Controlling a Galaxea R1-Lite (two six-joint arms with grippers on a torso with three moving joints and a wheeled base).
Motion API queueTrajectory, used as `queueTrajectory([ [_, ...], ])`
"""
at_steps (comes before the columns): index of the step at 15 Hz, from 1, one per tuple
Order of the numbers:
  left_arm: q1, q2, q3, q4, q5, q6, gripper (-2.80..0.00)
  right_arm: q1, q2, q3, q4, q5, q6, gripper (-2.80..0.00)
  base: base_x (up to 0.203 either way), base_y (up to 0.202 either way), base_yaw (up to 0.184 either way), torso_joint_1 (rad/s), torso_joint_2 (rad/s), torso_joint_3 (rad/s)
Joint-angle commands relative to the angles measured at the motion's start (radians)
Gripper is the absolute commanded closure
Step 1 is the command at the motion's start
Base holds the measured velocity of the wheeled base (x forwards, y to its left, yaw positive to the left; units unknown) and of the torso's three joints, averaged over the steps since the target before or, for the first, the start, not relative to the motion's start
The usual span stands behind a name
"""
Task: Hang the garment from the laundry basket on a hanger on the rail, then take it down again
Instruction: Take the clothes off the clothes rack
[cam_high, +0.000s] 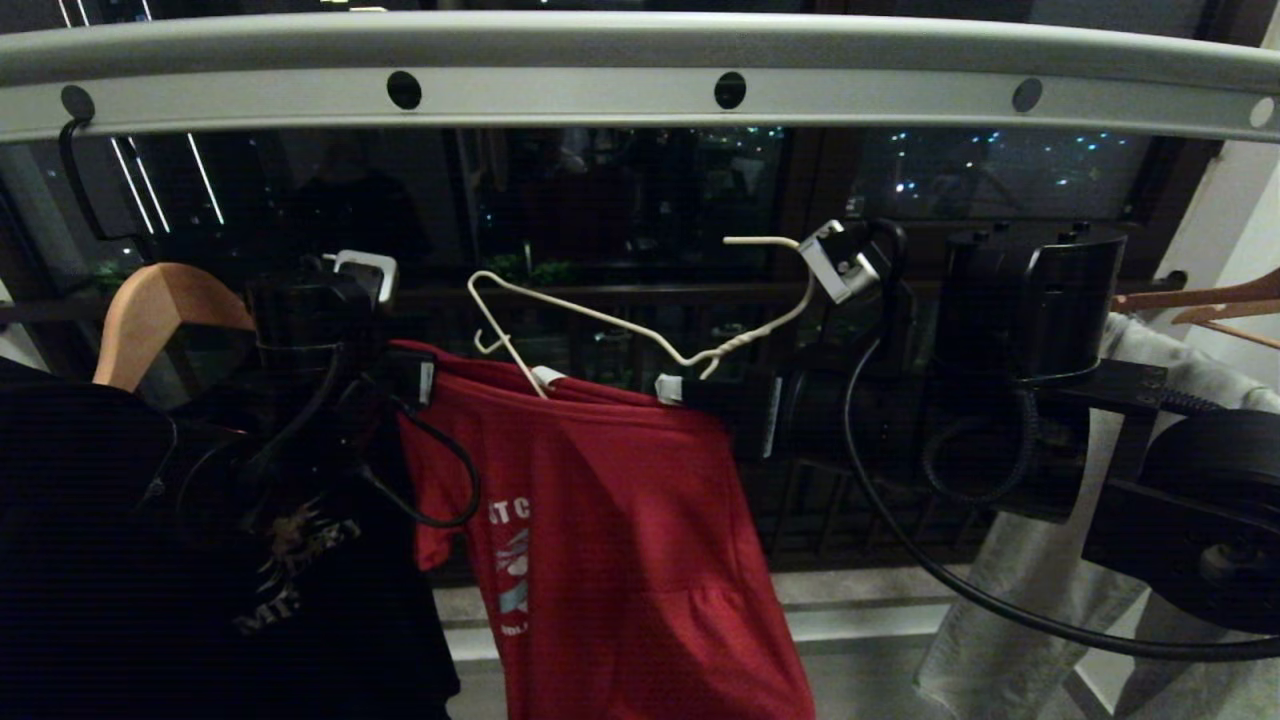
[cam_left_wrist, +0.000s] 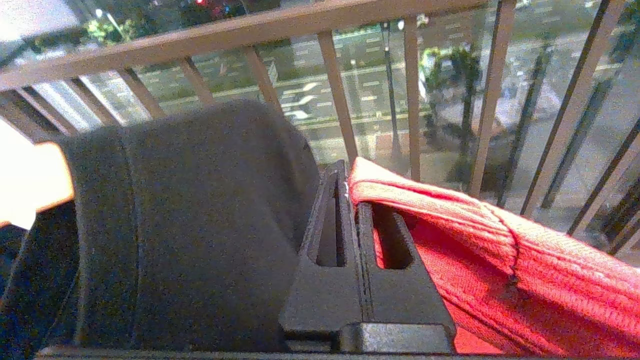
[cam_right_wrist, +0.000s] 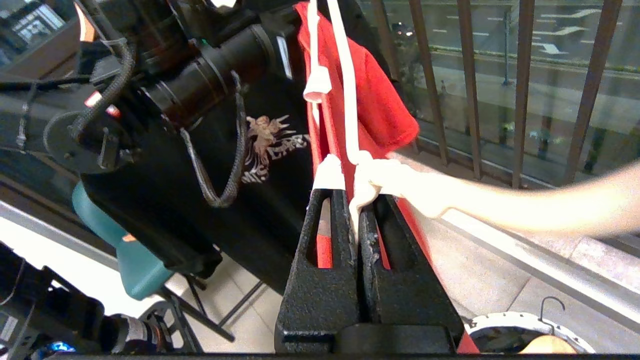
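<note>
The red short-sleeved T-shirt with white letters (cam_high: 610, 520) hangs in the air below the long light-grey metal bar with round dark holes (cam_high: 640, 85), partly on the thin white wire hanger (cam_high: 620, 325). The hanger's hook is not on the bar yet.

The shirt could slide off the tilted hanger, because only one shoulder seems to be inside it. The hook could also miss the bar.

The left pincer (cam_left_wrist: 352, 200) is closed tight on the shirt's red ribbed collar edge. The right pincer (cam_right_wrist: 352, 210) is closed tight on the hanger's twisted neck, with red cloth beside it. A black T-shirt with an angel print (cam_high: 200, 560) hangs just beside it.
</note>
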Motion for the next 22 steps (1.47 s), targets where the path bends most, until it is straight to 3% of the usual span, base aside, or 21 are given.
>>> queueTrajectory([
  [1,-0.003,0.006,0.009,-0.004,0.001,0.003,0.0,0.0,-0.001,0.0,-0.003,0.003,0.002,0.0,0.0,0.0,0.0,0.0,0.0,0.0],
  [3,-0.005,-0.005,0.027,-0.004,-0.002,0.006,0.0,0.0,-0.001,-0.001,-0.003,0.003,0.002,0.0,0.0,0.0,0.0,0.0,0.0,0.0],
  [5,-0.036,-0.029,0.073,-0.004,-0.049,0.009,0.0,0.0,0.0,-0.001,-0.003,0.003,0.002,0.0,0.0,0.0,0.0,0.0,0.0,0.0],
  [7,-0.105,-0.049,0.13,-0.005,-0.084,0.009,0.0,0.0,0.0,-0.001,-0.003,0.003,0.003,0.0,0.0,0.0,0.0,0.0,0.0,0.0],
  [11,-0.244,-0.052,0.22,-0.008,-0.092,0.005,0.0,0.0,0.022,-0.001,-0.005,-0.003,0.001,0.0,0.0,0.0,0.0,0.0,0.0,0.0],
  [18,-0.423,-0.042,0.347,-0.038,-0.111,0.002,0.0,-0.001,0.042,0.001,-0.043,-0.014,0.003,0.0,0.0,0.0,0.0,0.0,0.0,0.0],
  [22,-0.423,-0.048,0.355,-0.075,-0.109,0.007,0.0,-0.013,0.04,-0.002,-0.046,-0.016,0.003,0.0,0.0,0.0,0.0,0.0,0.0,0.0],
])
